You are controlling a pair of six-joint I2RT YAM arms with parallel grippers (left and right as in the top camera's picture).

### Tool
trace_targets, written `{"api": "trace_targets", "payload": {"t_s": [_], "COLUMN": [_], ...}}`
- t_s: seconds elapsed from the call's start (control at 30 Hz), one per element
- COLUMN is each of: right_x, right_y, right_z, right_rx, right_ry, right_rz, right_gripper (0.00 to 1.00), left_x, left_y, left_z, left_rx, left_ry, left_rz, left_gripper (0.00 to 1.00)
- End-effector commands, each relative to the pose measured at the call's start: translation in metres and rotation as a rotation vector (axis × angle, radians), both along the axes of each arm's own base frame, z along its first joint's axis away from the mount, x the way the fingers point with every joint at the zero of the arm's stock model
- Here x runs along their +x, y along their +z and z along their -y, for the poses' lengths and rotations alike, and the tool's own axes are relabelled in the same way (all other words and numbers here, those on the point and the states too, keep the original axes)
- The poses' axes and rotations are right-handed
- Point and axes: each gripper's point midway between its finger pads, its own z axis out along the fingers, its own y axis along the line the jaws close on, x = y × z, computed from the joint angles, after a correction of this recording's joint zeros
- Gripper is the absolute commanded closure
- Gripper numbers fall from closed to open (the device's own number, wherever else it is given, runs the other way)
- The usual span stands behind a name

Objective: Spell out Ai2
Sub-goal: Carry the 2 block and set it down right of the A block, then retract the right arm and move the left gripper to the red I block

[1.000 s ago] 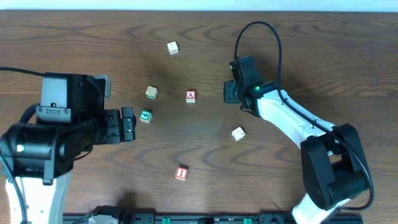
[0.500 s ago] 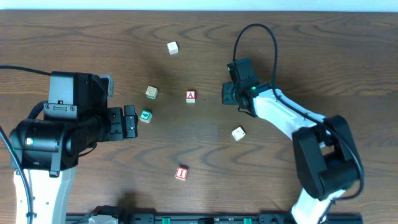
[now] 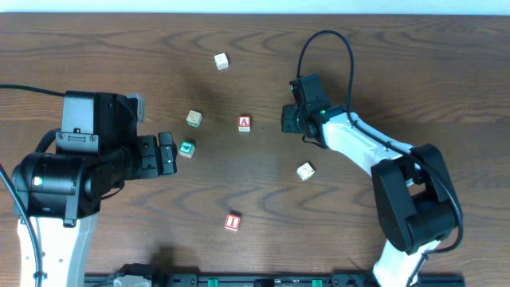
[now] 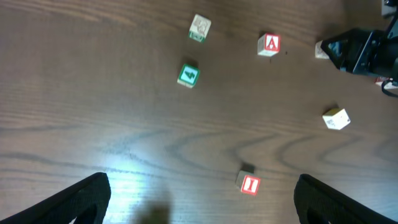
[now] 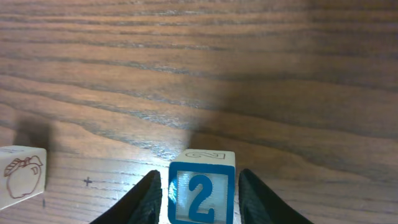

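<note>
While the wooden table [image 3: 119, 48] lay scattered with blocks, the left gripper [image 3: 166, 153] hovered at the left, its jaws spread wide, just left of a green block [image 3: 186, 148]. Farther right, the right gripper [image 5: 199, 183] released the 2 block [image 5: 201, 194] between its fingers, near the right of the A block [image 3: 245, 123]. The I block [image 3: 232, 222] lay nearer, well apart.

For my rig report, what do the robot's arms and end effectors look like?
Both have white shells and black joint housings: left arm, right arm. The left end effector and right end effector are black, two-fingered. A black cable loops over the right arm; green light near its wrist.
</note>
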Motion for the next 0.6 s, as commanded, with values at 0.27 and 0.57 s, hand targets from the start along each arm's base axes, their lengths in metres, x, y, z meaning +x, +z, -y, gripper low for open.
{"api": "trace_targets", "payload": {"t_s": [0.27,0.57], "right_x": [0.031,-0.038], "right_y": [0.145,0.258], "right_z": [0.040,0.096], "right_rx": [-0.178,-0.118], "right_ry": [-0.092,-0.156], "right_rz": [0.234,0.353], "right_gripper": [0.52,0.01], "left_x": [-0.020,-0.072], "left_y": [0.011,0.006], "left_z": [-0.013,-0.031], "left_rx": [0.046,0.106], "left_ry": [0.038,0.073], "left_rz": [0.046,0.064], "left_gripper": [0.05,0.05]}}
